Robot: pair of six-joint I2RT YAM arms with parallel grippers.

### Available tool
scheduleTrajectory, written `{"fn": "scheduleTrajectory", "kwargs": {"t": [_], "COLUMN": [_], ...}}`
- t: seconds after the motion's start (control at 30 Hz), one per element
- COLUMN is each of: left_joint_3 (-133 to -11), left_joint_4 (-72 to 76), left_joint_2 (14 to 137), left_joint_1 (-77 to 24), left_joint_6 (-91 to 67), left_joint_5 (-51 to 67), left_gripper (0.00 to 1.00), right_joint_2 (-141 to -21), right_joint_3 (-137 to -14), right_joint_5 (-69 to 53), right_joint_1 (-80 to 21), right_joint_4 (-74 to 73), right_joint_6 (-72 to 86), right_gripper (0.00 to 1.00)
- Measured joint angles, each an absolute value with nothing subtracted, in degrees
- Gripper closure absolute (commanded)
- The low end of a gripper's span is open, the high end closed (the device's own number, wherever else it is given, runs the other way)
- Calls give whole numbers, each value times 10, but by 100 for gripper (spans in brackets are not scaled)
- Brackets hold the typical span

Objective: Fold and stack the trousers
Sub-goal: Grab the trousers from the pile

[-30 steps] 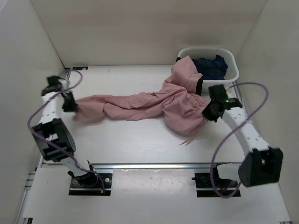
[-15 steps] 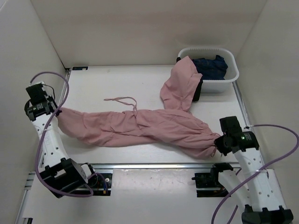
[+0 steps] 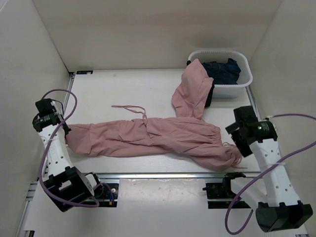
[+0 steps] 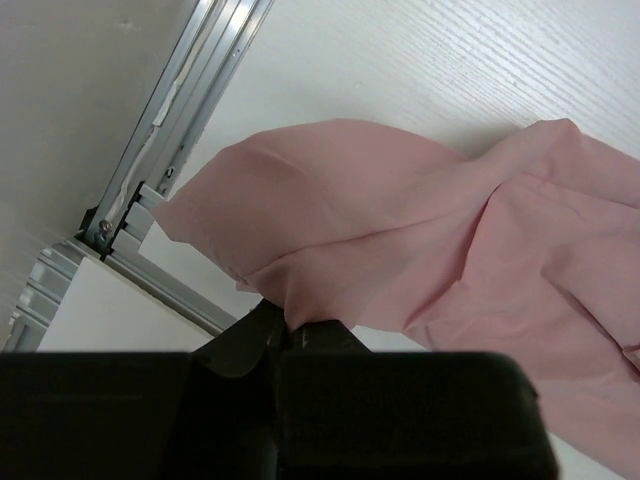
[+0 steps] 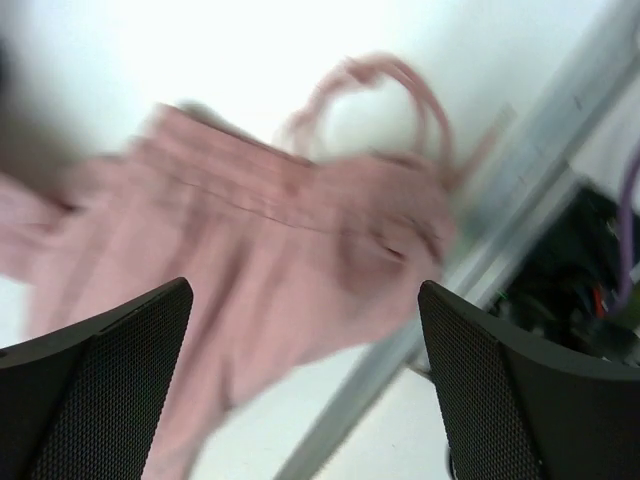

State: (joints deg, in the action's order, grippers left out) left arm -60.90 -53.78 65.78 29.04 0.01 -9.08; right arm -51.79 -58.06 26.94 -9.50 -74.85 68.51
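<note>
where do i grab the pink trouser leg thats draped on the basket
Pinch the trouser leg at its top, where it humps over the basket rim: raised off the table there, so fingers fit around it. Come down from above, probably on its table side.

White basket (image 3: 240,84) on table (image 3: 123,89); navy garment (image 3: 224,69) heaped inside basket, black garment (image 3: 211,96) at basket's left end, metal rail (image 3: 163,174) well nearer than basket.

No text, label, brand, number or sign can be read in any of the views.
</note>
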Motion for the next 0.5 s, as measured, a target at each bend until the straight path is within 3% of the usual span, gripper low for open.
{"fn": "scheduleTrajectory", "kwargs": {"t": [0.17,0.37,0.5], "left_joint_3": [-602,-599,-599], "left_joint_4": [-539,-540,-540], "left_joint_2": [658,667,679], "left_joint_1": [290,290,290], "left_joint_6": [0,0,0], "left_joint_5": [-91,-91,-91], "left_gripper": [86,86,86], "right_joint_2": [-614,-787,-869], "right_joint_3": [-679,-649,-609], "right_joint_5": [286,222,171], "right_joint_1": [-95,-83,-79], "right_joint_4": [-682,-567,-505], "right_joint_6": [630,611,620], "right_gripper": [2,2,9]}}
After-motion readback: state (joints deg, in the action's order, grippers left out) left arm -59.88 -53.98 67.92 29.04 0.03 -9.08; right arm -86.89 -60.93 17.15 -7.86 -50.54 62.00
